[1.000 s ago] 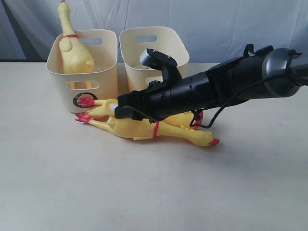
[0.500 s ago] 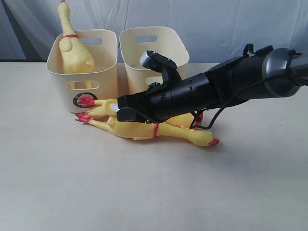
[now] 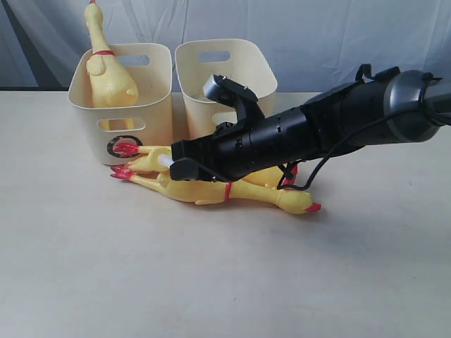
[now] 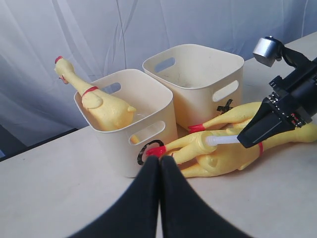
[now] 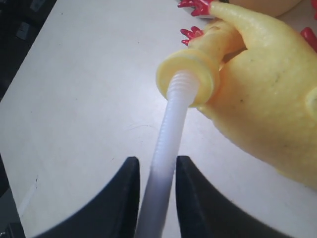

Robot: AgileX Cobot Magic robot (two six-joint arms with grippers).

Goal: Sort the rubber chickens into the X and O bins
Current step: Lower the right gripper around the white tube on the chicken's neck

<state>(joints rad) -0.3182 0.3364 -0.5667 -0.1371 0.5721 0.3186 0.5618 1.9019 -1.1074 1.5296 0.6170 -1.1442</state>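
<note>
One rubber chicken (image 3: 109,77) stands head-up in the O bin (image 3: 151,113), also seen in the left wrist view as chicken (image 4: 104,106) in bin (image 4: 163,124). The X bin (image 3: 261,74) stands to its right, holding no chicken that shows. Two chickens lie on the table before the bins, the front one (image 3: 204,189) and the back one (image 3: 144,160). My right gripper (image 3: 175,160) reaches across low over them. Its fingers (image 5: 131,171) are closing on the white tube (image 5: 171,119) that sticks out of the back chicken's rear (image 5: 267,104). My left gripper (image 4: 159,161) is shut and empty, short of the O bin.
A pale curtain (image 3: 317,35) hangs behind the table (image 3: 211,282). The right arm's black body (image 3: 317,127) lies over the middles of the two lying chickens and in front of the X bin.
The right gripper has shifted slightly left and down along the back chicken. The chickens and bins have not moved.
</note>
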